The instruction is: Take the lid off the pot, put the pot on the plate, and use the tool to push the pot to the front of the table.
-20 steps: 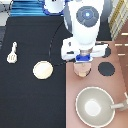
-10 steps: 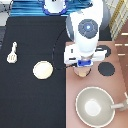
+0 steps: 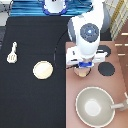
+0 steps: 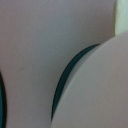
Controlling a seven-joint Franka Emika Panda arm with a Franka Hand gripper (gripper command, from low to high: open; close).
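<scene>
My gripper [image 3: 82, 69] hangs low over the pinkish-brown stove top [image 3: 73, 87], right above the small pink-beige pot [image 3: 81, 74]. Only a sliver of the pot peeks out under the hand, and I cannot make out the lid apart from it there. The wrist view is filled by a pale pink rounded surface [image 4: 102, 87] seen from very close, with a dark burner rim [image 4: 65, 80] curving beside it. On the black table [image 3: 30, 105] the cream plate [image 3: 43, 69] lies bare at the centre. The cream-white spatula [image 3: 12, 52] lies at the exterior view's left.
A large grey pan [image 3: 95, 106] with a long handle sits on the stove toward the exterior view's bottom right. A black burner [image 3: 106, 69] lies just right of the gripper. A blue striped cloth [image 3: 30, 9] and a white object lie along the top edge.
The hand has come down and shifted a little toward the exterior view's bottom, closing in on the pot. Plate, spatula and pan have stayed put.
</scene>
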